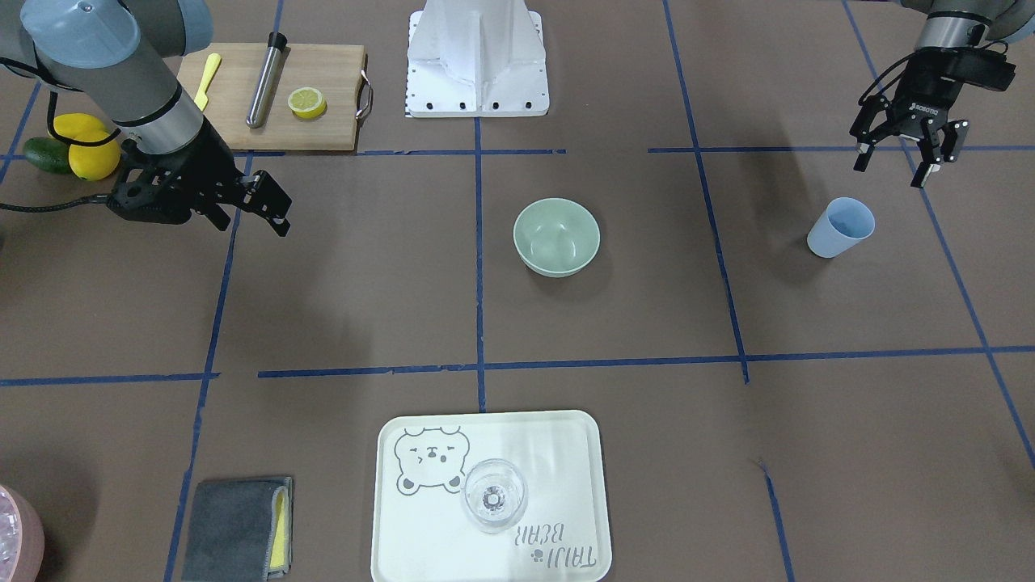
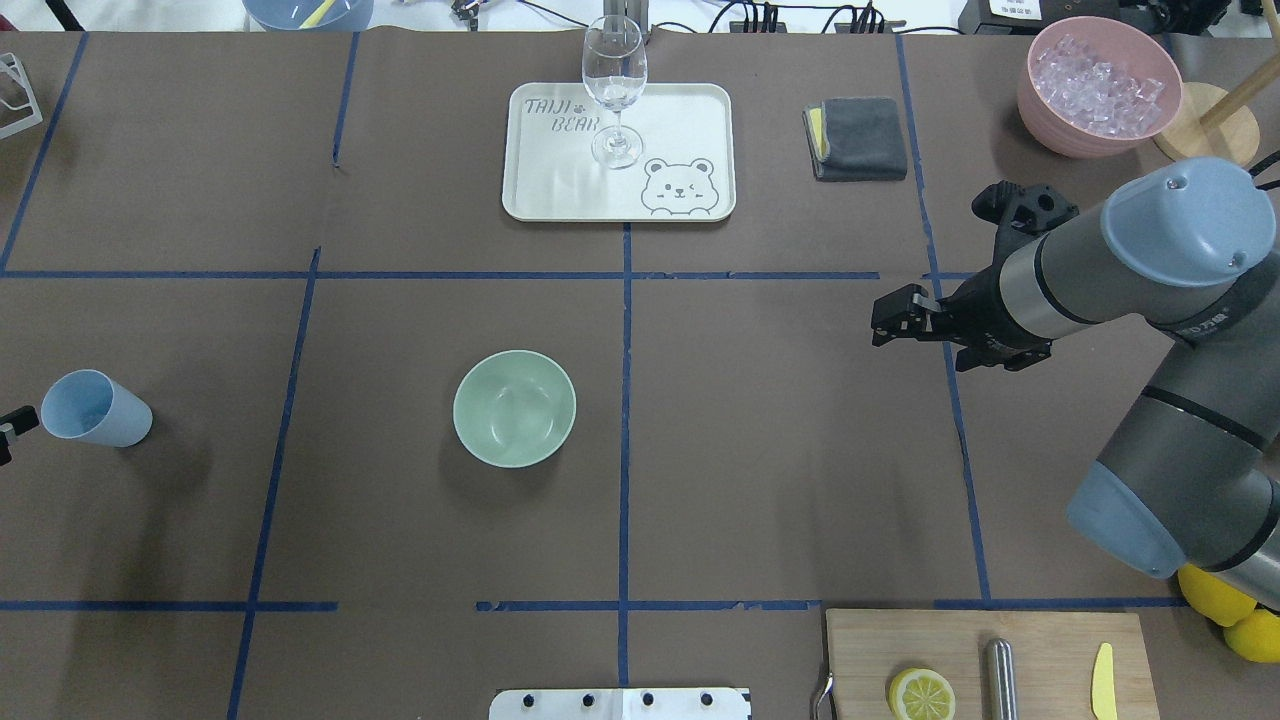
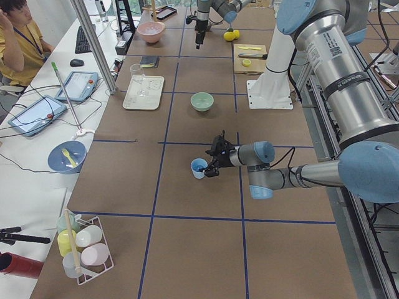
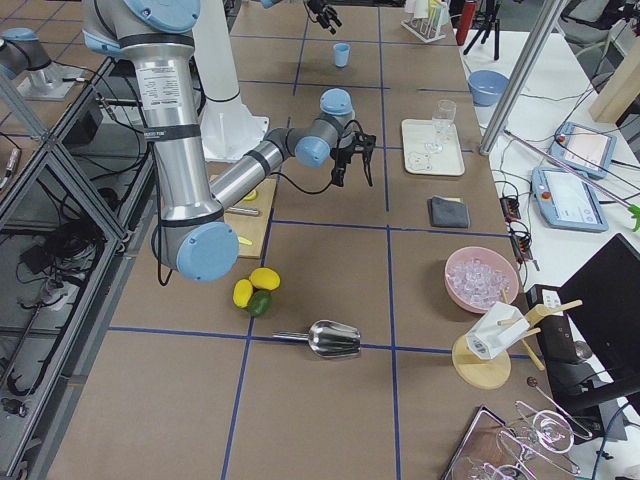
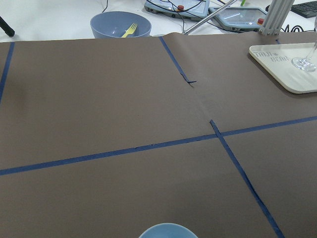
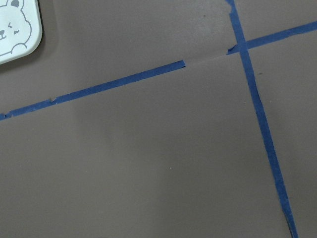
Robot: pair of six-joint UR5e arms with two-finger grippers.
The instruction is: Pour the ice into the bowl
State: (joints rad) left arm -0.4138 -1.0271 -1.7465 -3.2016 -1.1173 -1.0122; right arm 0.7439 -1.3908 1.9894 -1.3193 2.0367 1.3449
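The left gripper (image 1: 889, 172) hangs just beside the blue cup (image 2: 97, 408), its 2 fingers spread around nothing. The bowl (image 2: 514, 408) sits upright near the table's middle, well apart from both grippers. The right gripper (image 1: 251, 226) hovers over bare table, fingers likewise spread. Ice (image 2: 1098, 78) lies in the pink container (image 2: 1050, 125) at the far right corner.
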